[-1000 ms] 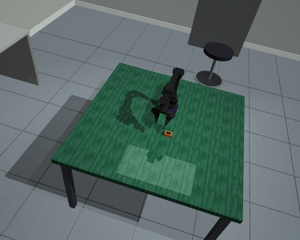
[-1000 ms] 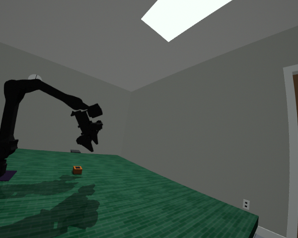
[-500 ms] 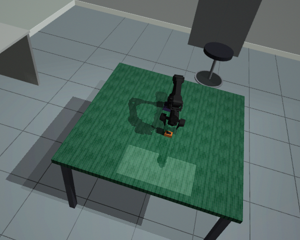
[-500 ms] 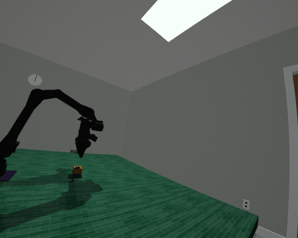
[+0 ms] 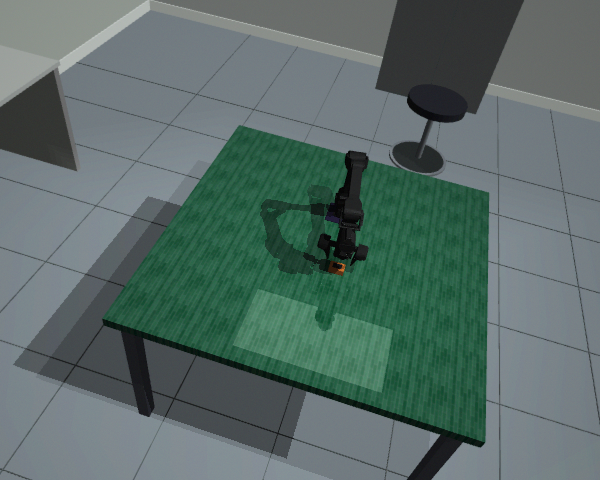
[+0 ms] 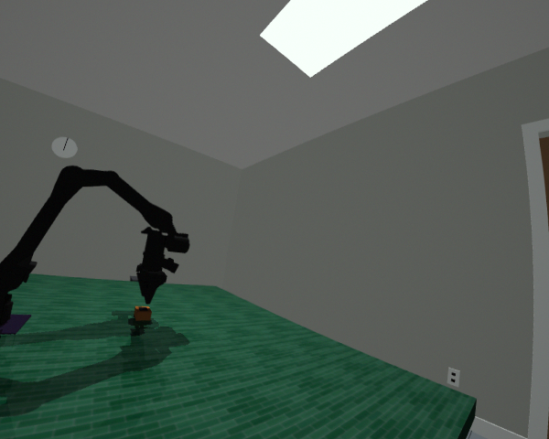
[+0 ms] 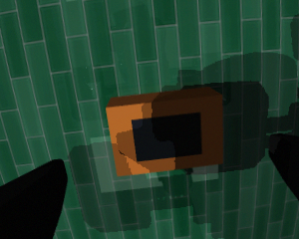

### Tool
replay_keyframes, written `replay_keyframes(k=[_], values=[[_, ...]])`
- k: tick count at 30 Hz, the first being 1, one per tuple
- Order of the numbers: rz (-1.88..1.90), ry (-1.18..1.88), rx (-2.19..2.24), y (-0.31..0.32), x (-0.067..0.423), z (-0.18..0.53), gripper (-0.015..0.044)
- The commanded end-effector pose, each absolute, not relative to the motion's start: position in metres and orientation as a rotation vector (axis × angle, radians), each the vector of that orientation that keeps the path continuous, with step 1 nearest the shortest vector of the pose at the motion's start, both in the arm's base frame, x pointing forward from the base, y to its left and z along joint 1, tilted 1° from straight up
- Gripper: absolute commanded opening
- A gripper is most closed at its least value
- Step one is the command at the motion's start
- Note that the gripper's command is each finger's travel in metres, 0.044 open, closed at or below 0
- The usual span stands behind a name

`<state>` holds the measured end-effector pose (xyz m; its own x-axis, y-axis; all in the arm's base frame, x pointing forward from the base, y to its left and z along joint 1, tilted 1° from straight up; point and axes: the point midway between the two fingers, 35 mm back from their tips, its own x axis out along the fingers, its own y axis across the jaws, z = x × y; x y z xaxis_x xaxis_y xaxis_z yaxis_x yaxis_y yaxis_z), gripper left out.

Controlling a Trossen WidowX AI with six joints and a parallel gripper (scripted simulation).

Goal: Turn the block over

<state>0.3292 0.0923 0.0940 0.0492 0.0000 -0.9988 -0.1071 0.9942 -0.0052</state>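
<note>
Your gripper [image 6: 147, 298] hangs directly over the block [image 6: 143, 313], pointing straight down, its tips a little above the block and not touching it. The fingers are spread wide with nothing between them; in the wrist view you see one dark tip at the lower left and the other at the right edge, with the block in the gap between them on the surface below.

The block [image 5: 336, 267] is small and orange and rests flat on the green table [image 5: 186, 248], near the middle of the top and somewhat toward the near edge. Its dark square mark [image 7: 168, 134] faces up at the wrist camera. The arm's shadow falls across part of the block and the table around it.

A paler green rectangle [image 5: 290, 351] lies on the table between the block and the near edge; the block sits apart from it. The arm [image 6: 100, 181] arches up from its base just beyond the middle of the table and bends down to the block.
</note>
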Motion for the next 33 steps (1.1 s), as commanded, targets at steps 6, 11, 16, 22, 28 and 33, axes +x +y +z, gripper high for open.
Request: replay_keyframes(k=[6,11,16,22,28,33], values=[[0.079,1.531,-0.093,0.09,0.328,0.08,0.044],[0.078,1.531,-0.093,0.09,0.329,0.072,0.044],[0.078,1.531,-0.093,0.089,0.329,0.064,0.044],[0.079,1.531,-0.093,0.089,0.329,0.054,0.044],[0.079,1.531,-0.093,0.089,0.329,0.05,0.0387],[0.079,1.531,-0.093,0.089,0.329,0.05,0.0276]])
